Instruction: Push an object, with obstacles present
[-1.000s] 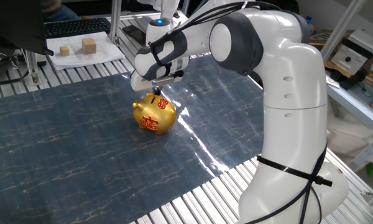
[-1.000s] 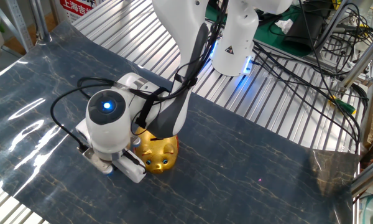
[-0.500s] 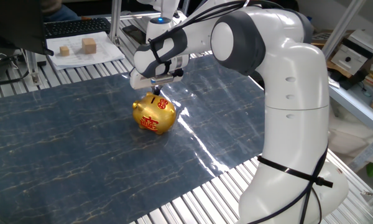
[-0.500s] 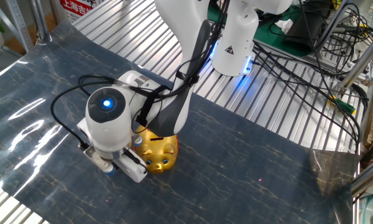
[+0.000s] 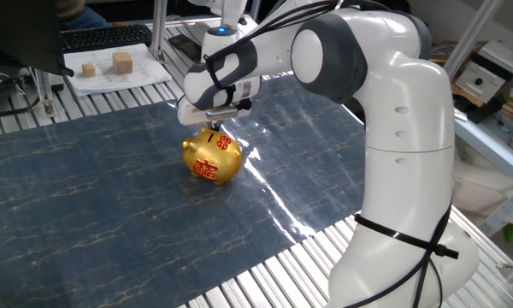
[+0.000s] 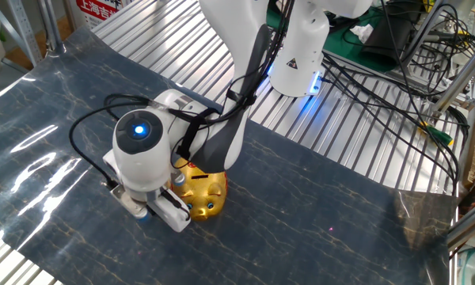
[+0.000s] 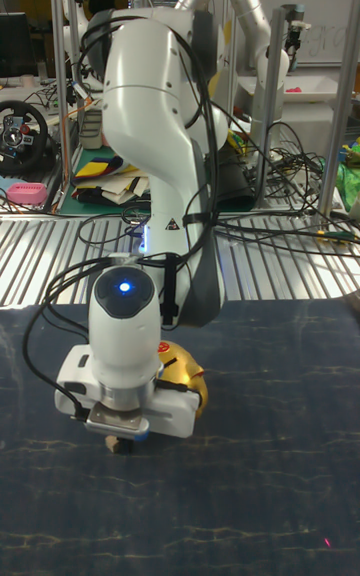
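The gold piggy bank with red characters, the obstacle, stands on the blue marbled mat. My gripper hangs low just behind it, pointing down, with its dark fingers together and nothing between them. From the opposite side the wrist covers one side of the piggy bank, and the gripper reaches down to the mat beside it. The tall fixed view shows the gripper low over the mat in front of the piggy bank. The object is hidden in every view but the tall fixed one, where it shows just under the gripper.
Two larger wooden blocks lie on white paper at the far left corner, next to a keyboard. The arm's base and loose cables sit on the slatted metal table behind the mat.
The wrist and gripper have shifted a little along the piggy bank's side. The piggy bank stays where it was.
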Robot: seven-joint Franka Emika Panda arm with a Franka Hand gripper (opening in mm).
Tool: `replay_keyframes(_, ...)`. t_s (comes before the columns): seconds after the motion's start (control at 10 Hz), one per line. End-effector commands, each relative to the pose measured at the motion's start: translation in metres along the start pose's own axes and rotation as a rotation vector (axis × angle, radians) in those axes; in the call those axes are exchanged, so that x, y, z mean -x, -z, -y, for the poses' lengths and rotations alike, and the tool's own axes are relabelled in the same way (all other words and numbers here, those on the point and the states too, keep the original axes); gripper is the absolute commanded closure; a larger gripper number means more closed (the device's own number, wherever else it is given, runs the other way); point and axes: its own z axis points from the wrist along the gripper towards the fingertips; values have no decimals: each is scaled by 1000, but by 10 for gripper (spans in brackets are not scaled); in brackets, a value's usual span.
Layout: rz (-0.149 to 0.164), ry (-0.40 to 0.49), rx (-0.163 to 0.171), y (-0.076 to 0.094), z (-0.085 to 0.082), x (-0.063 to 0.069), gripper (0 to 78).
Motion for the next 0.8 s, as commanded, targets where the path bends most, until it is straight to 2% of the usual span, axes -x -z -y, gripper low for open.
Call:
replay_keyframes(0.1, -5, 7, -15, 4, 3, 0, 776)
replay_keyframes(0.2, -15, 19, -17, 7, 8, -2, 776)
replay_keyframes(0.6, -15, 29, -17, 2, 24, -10, 776)
replay_keyframes(0.8, -15, 47, -25, 1, 41, -18, 776)
